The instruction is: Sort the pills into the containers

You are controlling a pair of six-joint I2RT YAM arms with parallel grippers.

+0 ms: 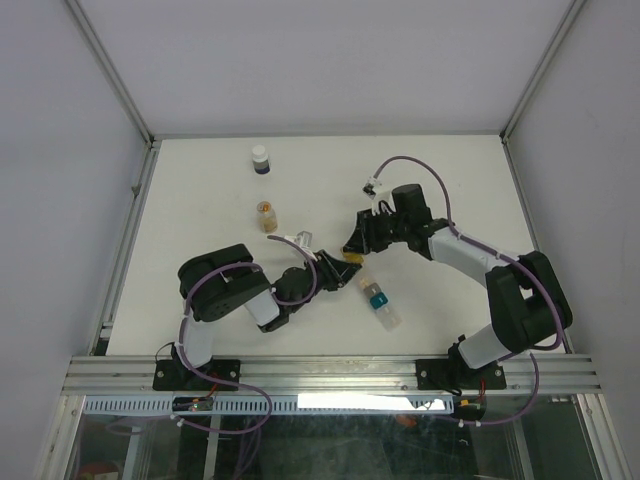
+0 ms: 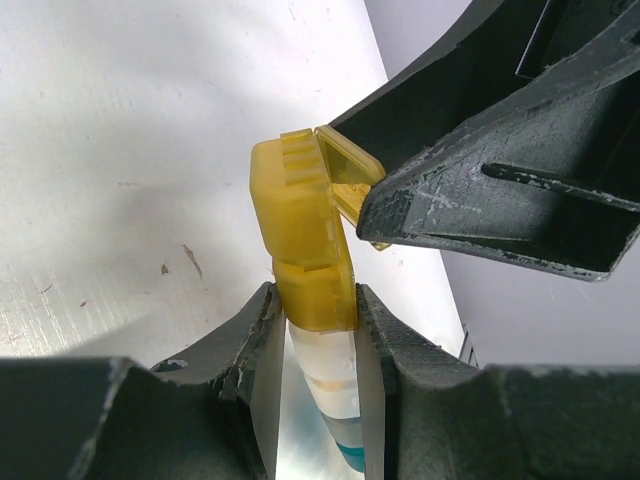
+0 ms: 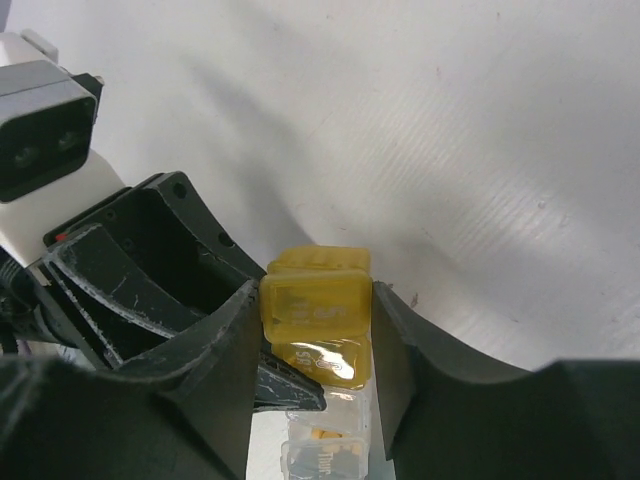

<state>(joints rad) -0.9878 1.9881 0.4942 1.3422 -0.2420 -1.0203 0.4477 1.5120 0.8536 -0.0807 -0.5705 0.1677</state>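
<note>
From above, the containers point(image 1: 375, 297) are seen held up over mid-tabletop point(image 1: 200, 190), between the arms. Only the wrist views show the grips: the yellow compartment point(image 2: 314, 292) is clamped in the left gripper point(image 2: 318, 305) jaws, and its raised yellow lid point(image 3: 312, 300) is pinched in the right gripper point(image 3: 318, 296) jaws. The contents cannot be told.

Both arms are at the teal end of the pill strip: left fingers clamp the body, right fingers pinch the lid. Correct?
No, it's the yellow end of the containers, not the teal. The left wrist view shows it: left fingers clamp the yellow compartment, and right fingers pinch its lid.
</note>
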